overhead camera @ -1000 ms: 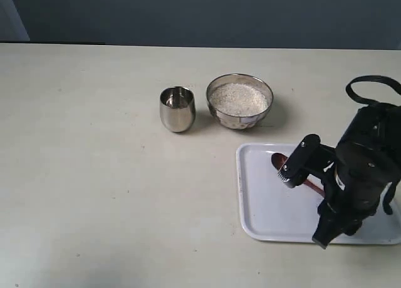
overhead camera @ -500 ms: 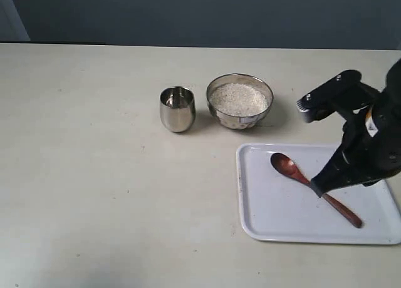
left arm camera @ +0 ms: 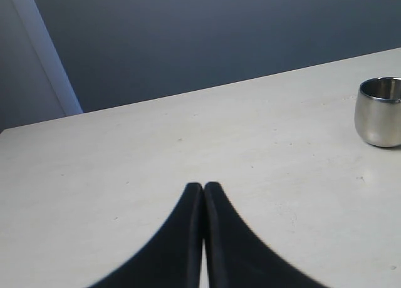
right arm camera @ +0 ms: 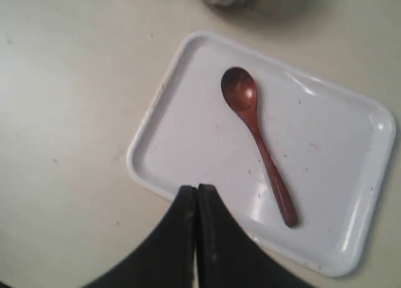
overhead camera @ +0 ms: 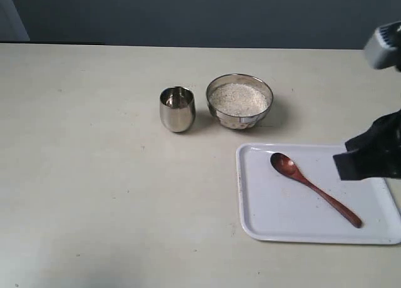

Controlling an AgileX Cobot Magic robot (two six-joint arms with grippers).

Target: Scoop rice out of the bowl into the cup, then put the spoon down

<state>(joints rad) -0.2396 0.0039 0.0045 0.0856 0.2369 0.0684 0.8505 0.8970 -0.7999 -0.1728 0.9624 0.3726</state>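
Observation:
The dark wooden spoon [overhead camera: 313, 188] lies loose on the white tray [overhead camera: 269, 219], scoop toward the bowl; the right wrist view shows the spoon [right arm camera: 258, 141] too. White rice [overhead camera: 239, 98] fills the shiny metal bowl [overhead camera: 240, 118]. To its left stands the steel cup [overhead camera: 177, 110], which also shows in the left wrist view as the cup [left arm camera: 380, 113]. My right gripper [right arm camera: 197, 189] is shut and empty, raised above the tray's edge; only part of that arm [overhead camera: 376, 153] appears at the right border. My left gripper [left arm camera: 203, 186] is shut and empty, well away from the cup.
The tray [right arm camera: 188, 144] sits near the table's front right. The pale tabletop [overhead camera: 94, 175] stretches left of cup and tray. A dark wall rises behind the table's far edge.
The right arm has lifted off the tray and pulled back toward the right edge of the view, uncovering the spoon, which stays lying on the tray. Cup and bowl have not moved.

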